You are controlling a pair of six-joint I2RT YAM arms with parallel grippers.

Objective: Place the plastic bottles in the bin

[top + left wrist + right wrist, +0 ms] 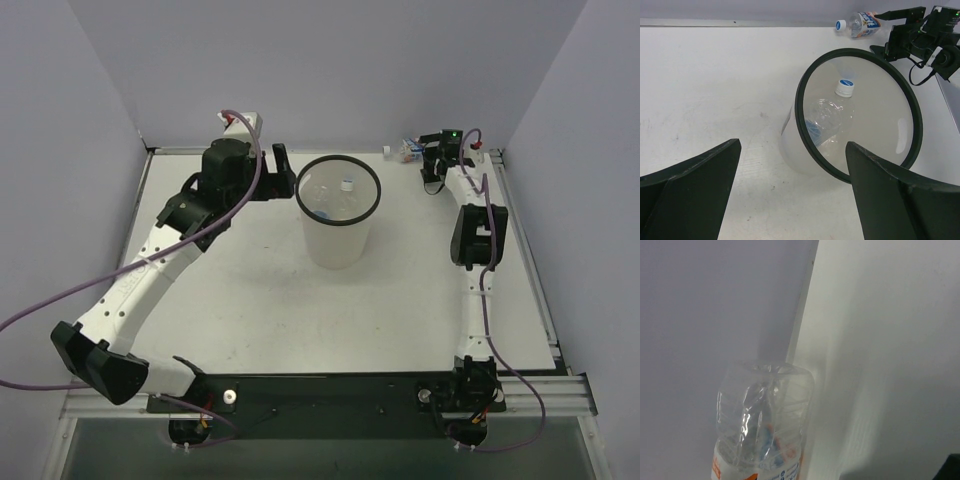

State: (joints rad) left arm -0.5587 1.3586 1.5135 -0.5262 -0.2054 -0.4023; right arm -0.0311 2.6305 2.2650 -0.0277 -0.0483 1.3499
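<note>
The white table (250,300) is carrying the translucent bin (335,245), standing upright mid-table, and a blue, white and orange-labelled bottle (863,24) lying at its far edge.

A white tabletop (250,300), edged by a silver aluminium rail (545,395), stands enclosed on three sides by plain pale grey walls (330,70).
</note>
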